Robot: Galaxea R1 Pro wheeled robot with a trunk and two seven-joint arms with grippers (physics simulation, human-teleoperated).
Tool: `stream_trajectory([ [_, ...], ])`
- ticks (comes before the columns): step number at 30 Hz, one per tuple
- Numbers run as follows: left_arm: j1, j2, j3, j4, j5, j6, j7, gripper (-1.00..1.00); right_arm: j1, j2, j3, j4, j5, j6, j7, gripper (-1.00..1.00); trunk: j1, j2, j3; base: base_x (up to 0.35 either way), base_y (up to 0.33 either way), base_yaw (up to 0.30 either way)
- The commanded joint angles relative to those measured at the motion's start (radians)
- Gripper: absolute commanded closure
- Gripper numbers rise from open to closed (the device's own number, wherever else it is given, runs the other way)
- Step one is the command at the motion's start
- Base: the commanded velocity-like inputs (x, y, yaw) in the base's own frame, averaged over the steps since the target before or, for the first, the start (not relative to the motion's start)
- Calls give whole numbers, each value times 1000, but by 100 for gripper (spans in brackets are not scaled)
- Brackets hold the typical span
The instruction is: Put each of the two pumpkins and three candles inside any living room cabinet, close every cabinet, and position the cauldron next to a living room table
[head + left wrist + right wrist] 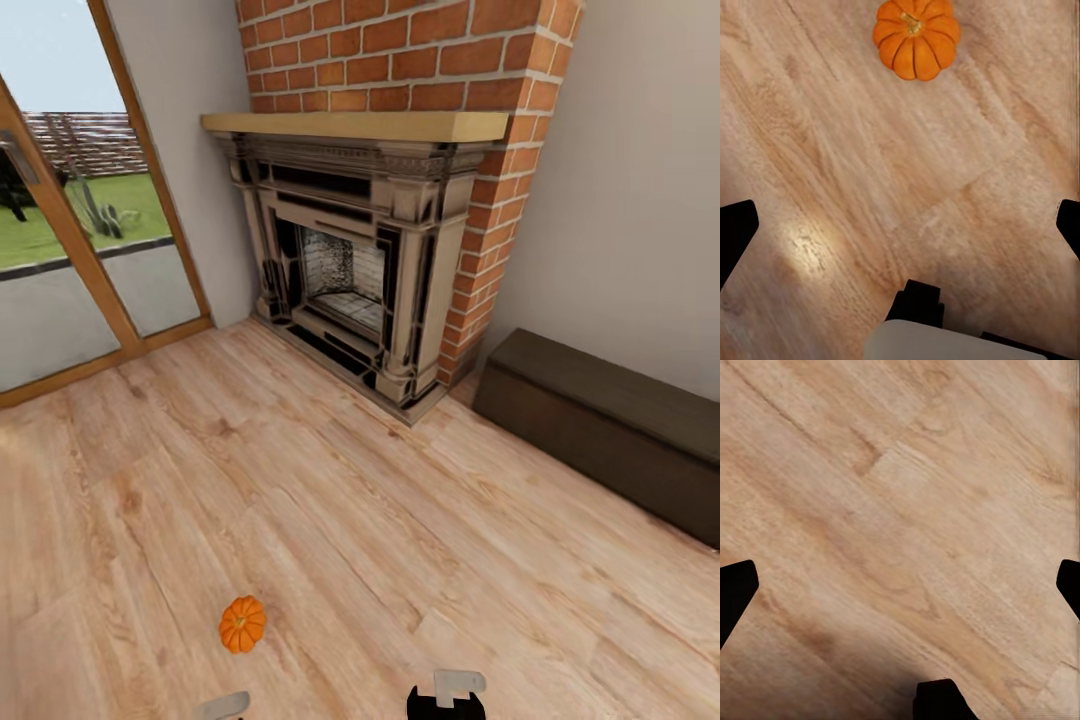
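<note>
Left gripper (900,225) spread wide above bare floor (400,560); right gripper (900,585) likewise wide. Pumpkin (916,36) sits upright, stem up, near-left; cabinet (610,430) runs far-right along the wall.

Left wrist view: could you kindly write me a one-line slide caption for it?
Small ribbed orange pumpkin resting on light wood-plank floor, ahead of the left gripper's wide-spread black fingers.
</note>
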Motion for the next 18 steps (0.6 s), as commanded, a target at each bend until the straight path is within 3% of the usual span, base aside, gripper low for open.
stream_trajectory([
  [1,0,0,-9,0,9,-3,4,-100,-1,0,8,1,-11,-6,-3,-100,0,0,-1,0,0,-276],
  [18,0,0,-10,0,8,-3,4,-100,-1,0,8,1,-11,-6,-4,-100,0,0,-1,16,0,-276],
])
